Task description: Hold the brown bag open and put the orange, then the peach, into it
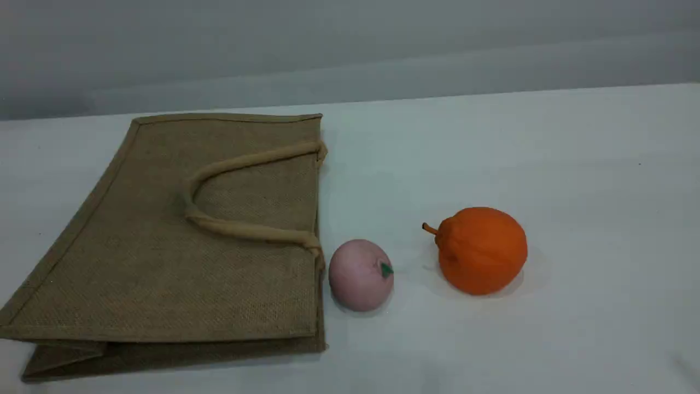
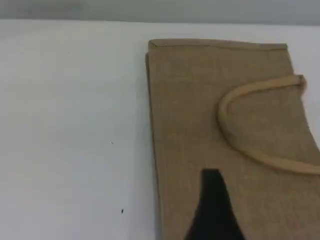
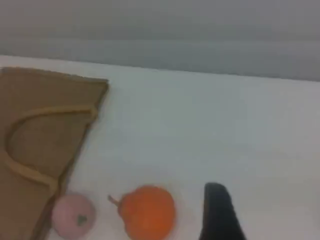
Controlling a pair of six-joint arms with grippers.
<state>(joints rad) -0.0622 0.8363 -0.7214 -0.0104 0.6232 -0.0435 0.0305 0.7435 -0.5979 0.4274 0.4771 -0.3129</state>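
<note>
The brown bag (image 1: 136, 273) lies flat on the table (image 1: 574, 191), its mouth facing the peach (image 1: 360, 274) just beside it and the orange (image 1: 481, 250) farther right. The left gripper (image 2: 215, 210) hangs above the bag and the right gripper (image 3: 220, 215) high above the table, both spread and grasping nothing, likely placed for their separate jobs.

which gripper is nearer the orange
Right. The right gripper hangs high above the table, with the orange in its view; the left gripper is over the bag, with the orange outside its view.

Bag (image 1: 164, 246) flat at left on the table (image 1: 547, 153), peach (image 1: 360, 275) just beside its right edge, orange (image 1: 481, 250) farther right.
</note>
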